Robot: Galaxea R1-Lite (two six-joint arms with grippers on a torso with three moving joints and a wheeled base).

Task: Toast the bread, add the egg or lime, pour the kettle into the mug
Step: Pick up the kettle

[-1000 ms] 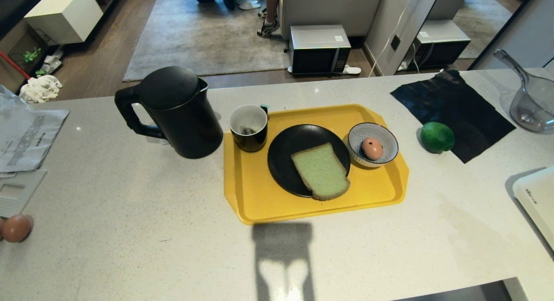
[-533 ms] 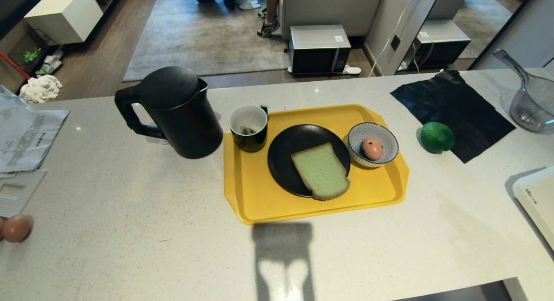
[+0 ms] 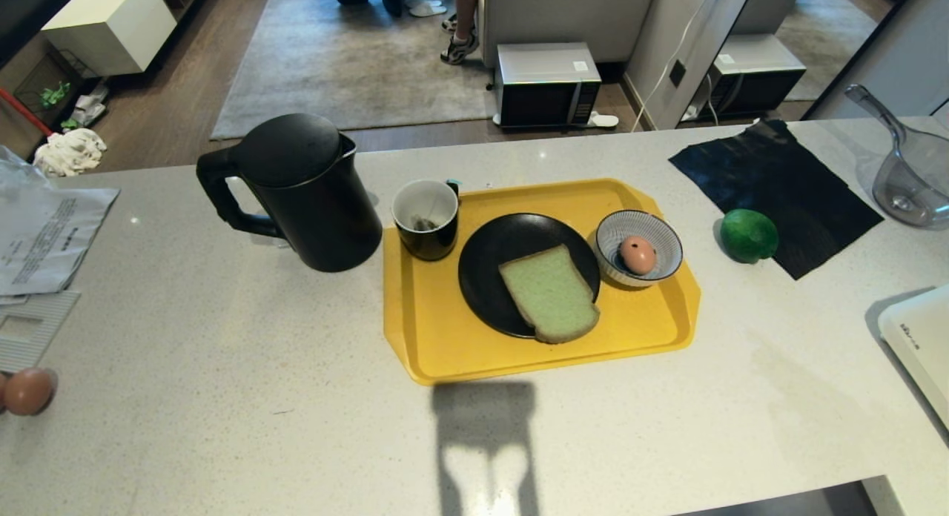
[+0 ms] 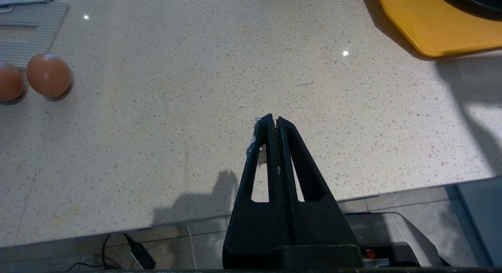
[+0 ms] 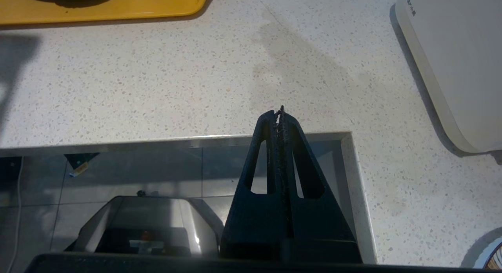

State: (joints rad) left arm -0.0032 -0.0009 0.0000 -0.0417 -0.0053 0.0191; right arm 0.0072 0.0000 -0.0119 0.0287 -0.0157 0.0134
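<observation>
While both tools (image 4: 277, 119) (image 5: 281, 111) stay pressed closed, one bread (image 3: 549, 292), three eggs (image 3: 637, 254), one lime (image 3: 749, 235).

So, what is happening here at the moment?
Nothing is being handled. The left gripper and right gripper hang shut and empty over the near counter edge. On the yellow tray the bread lies on a black plate, the egg sits in a striped bowl, beside the mug. The kettle and lime stand on the counter.
</observation>
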